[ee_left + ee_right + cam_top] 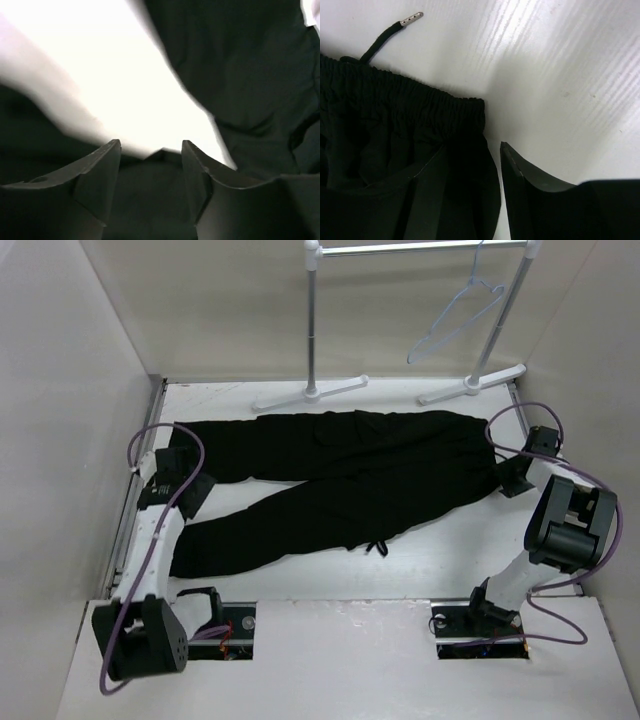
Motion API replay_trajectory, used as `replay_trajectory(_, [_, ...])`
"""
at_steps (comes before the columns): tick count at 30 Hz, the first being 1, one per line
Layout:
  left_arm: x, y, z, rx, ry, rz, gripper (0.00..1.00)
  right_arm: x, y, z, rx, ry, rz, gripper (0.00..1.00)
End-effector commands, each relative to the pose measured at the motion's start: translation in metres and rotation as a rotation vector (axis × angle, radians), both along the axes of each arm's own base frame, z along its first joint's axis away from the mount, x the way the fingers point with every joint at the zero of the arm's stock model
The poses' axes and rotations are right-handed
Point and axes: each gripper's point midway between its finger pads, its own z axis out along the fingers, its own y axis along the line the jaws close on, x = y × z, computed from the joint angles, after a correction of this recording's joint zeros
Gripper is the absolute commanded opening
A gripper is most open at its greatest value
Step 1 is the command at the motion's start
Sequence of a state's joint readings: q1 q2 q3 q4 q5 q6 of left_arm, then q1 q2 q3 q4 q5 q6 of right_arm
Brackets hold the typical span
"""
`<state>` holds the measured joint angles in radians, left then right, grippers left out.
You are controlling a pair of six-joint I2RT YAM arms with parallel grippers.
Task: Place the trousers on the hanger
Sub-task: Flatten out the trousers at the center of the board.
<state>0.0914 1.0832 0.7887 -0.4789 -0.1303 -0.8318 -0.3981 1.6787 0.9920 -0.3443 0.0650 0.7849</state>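
Note:
The black trousers (340,475) lie flat on the white table, waistband at the right, legs running left. The pale thin hanger (455,320) hangs from the rack bar at the back right. My left gripper (192,492) is open, well above the leg ends. In the left wrist view its fingers (111,165) straddle dark cloth (240,75). My right gripper (514,480) is open at the waistband's end. In the right wrist view the gathered waistband (400,100) has its corner between the fingers, with one finger (520,185) over bare table.
The white rack stands at the back on two poles (312,320) with spread feet (468,385). A drawstring with a metal tip (410,19) lies on the table. Pale walls enclose left, right and back. Purple cables loop off both arms.

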Motion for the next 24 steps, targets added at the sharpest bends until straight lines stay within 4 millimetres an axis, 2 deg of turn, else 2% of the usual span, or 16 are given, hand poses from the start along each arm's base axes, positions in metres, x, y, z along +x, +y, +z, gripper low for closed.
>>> replay_trajectory(1, [-0.063, -0.003, -0.014, -0.066, 0.173, 0.037, 0.53, -0.007, -0.010, 0.029, -0.052, -0.055, -0.083, 0.52])
replay_trajectory(4, [-0.103, 0.004, -0.018, -0.050, 0.280, 0.108, 0.54, -0.018, -0.022, 0.041, -0.097, -0.080, -0.146, 0.53])
replay_trajectory(6, [-0.120, 0.011, -0.023, -0.024, 0.321, 0.172, 0.54, -0.015, -0.020, 0.035, -0.087, -0.055, -0.130, 0.50])
replay_trajectory(8, [-0.128, 0.013, -0.026, -0.043, 0.338, 0.229, 0.54, -0.011, -0.012, 0.023, -0.039, -0.028, -0.111, 0.44])
replay_trajectory(11, [-0.137, 0.014, -0.036, -0.084, 0.382, 0.299, 0.53, -0.007, -0.009, 0.010, -0.002, -0.004, -0.104, 0.45])
replay_trajectory(15, [-0.152, 0.006, -0.054, -0.140, 0.437, 0.345, 0.53, 0.004, -0.011, 0.011, 0.019, 0.006, -0.102, 0.47])
replay_trajectory(17, [-0.160, 0.003, -0.065, -0.159, 0.471, 0.357, 0.55, 0.005, -0.012, 0.009, 0.028, 0.034, -0.104, 0.45])
replay_trajectory(19, [-0.162, 0.001, -0.075, -0.179, 0.477, 0.379, 0.57, 0.005, -0.016, 0.009, 0.011, 0.051, -0.106, 0.34])
replay_trajectory(21, [-0.154, 0.009, -0.084, -0.167, 0.466, 0.403, 0.57, 0.005, -0.015, 0.009, -0.005, 0.057, -0.094, 0.19])
replay_trajectory(24, [-0.123, 0.022, -0.090, -0.174, 0.393, 0.435, 0.51, 0.003, -0.014, 0.010, 0.005, 0.049, -0.097, 0.05])
